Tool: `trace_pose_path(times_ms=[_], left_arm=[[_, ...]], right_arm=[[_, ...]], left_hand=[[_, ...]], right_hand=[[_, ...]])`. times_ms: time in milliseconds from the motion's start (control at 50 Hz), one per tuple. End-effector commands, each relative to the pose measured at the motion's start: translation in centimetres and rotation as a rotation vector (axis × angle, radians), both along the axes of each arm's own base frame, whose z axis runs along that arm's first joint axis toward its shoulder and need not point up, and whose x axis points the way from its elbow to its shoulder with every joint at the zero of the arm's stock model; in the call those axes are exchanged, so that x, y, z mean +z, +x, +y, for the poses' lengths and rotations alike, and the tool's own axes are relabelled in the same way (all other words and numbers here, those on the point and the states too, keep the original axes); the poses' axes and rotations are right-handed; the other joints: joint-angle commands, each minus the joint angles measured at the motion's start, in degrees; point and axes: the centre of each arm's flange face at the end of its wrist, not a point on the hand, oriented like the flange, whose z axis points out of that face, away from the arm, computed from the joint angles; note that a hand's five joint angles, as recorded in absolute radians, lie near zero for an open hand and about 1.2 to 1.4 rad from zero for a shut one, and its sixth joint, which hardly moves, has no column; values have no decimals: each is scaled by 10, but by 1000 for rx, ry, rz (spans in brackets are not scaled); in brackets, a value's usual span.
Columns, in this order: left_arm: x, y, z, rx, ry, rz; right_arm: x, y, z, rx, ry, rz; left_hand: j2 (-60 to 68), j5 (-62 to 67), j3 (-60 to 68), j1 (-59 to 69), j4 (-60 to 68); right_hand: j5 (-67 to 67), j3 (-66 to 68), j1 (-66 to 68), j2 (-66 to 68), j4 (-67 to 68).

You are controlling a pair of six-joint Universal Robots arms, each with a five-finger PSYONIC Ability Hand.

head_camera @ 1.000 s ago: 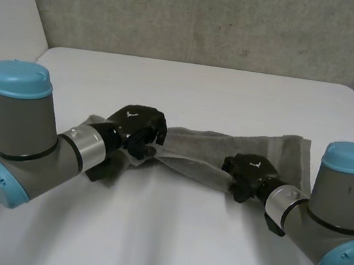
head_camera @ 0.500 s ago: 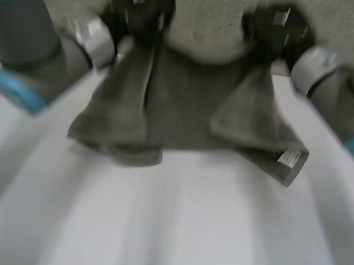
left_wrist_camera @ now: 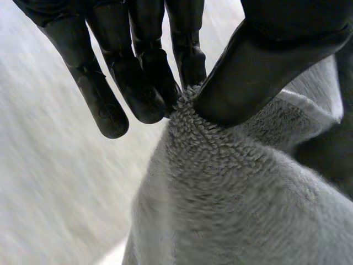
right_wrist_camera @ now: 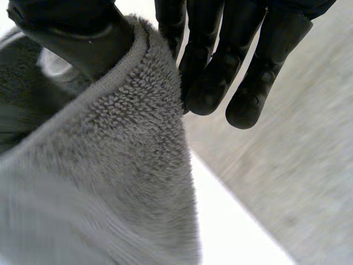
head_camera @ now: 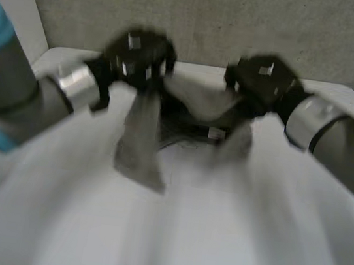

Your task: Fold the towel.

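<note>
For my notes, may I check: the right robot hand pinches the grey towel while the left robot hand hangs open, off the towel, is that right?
Not quite. The left robot hand is not open: it pinches the towel between thumb and fingers, as the left wrist view shows. The right robot hand does pinch the towel.

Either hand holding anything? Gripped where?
Both hold the grey towel. The left hand pinches its edge under the thumb; the right hand pinches the edge at another spot.
</note>
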Motion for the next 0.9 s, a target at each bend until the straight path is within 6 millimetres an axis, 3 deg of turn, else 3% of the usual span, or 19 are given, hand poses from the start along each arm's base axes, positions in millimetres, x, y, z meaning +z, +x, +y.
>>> trace_pose_path(times_ms=[20,60,180,260,340,600,900], left_arm=[[-77,8,30,-49,59,-215],[-90,8,34,-57,43,-266],[-95,7,30,-39,69,-261],[-95,8,25,39,114,-242],[-94,9,26,92,147,-228],[-102,8,64,251,324,-172],[-111,2,89,343,314,-217]], right_arm=[[-45,-5,21,28,116,92],[-53,-7,24,32,151,93],[-60,-6,28,36,172,101],[-66,-6,29,34,207,94],[-68,-6,30,30,229,78],[-78,-7,26,5,285,40],[-84,-8,27,1,293,44]], left_hand=[[43,55,31,93,23],[43,55,31,93,23],[43,55,31,93,23],[-153,-141,-164,-103,-173],[-232,-221,-244,-182,-253],[-300,-288,-312,-250,-320],[-387,-375,-399,-337,-408]], right_hand=[[26,41,31,51,36],[26,41,31,51,36],[26,41,31,51,36],[26,41,31,51,36],[26,41,31,51,36],[26,41,31,51,36],[26,41,31,51,36]])
